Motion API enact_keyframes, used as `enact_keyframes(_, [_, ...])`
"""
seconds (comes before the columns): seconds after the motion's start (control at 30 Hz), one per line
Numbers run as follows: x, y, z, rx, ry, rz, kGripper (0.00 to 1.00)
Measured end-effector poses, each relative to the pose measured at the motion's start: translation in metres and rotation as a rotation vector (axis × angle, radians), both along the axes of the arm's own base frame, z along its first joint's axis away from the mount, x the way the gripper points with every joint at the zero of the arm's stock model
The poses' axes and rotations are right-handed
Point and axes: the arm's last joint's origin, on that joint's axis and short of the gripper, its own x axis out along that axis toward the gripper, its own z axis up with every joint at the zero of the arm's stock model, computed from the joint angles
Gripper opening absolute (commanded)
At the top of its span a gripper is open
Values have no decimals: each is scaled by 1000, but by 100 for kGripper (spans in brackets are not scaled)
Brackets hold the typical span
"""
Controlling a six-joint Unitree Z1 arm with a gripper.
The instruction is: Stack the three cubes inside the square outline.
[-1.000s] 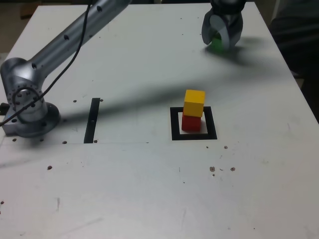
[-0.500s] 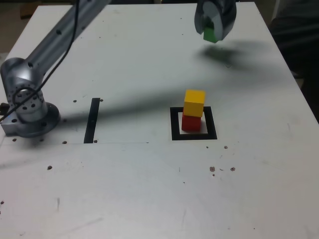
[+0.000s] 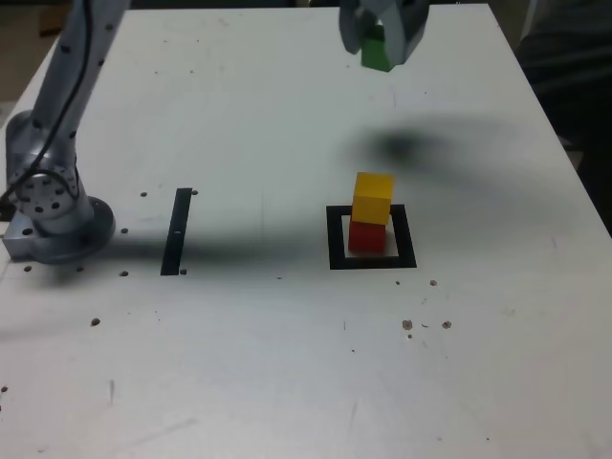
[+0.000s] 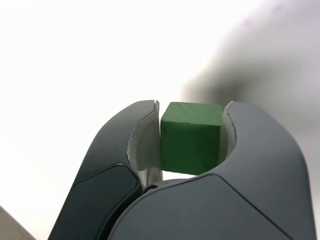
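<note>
1. White table fills the scene, with small dark specks on it.
2. High above the far part of the table, the gripper is squeezed tight on the green cube, one finger on each side.
3. Nearer the camera in the exterior view, the yellow cube sits on the red cube, inside the square outline.
4. The yellow cube looks a little off to one side on the red one.
5. The stack could fall if the green cube comes down crooked or bumps it.
6. A thin black strip lies well apart, towards the exterior view's left, near the arm's base.
</note>
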Motion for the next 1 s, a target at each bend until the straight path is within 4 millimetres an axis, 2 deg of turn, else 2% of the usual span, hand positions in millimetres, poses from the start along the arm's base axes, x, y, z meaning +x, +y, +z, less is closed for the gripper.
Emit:
enact_keyframes(0.13, [-17, -31, 14, -15, -28, 37, 29])
enact_keyframes(0.37, [-33, -77, 13, -56, -15, 73, 29])
enact_keyframes(0.47, [-37, -90, 16, -62, -23, 88, 29])
enact_keyframes(0.63, [-40, -126, 17, -88, -37, 101, 29])
enact_keyframes(0.87, [-43, -163, 13, -109, -32, 145, 29])
enact_keyframes(1.0, [-43, -171, 12, -120, -31, 159, 29])
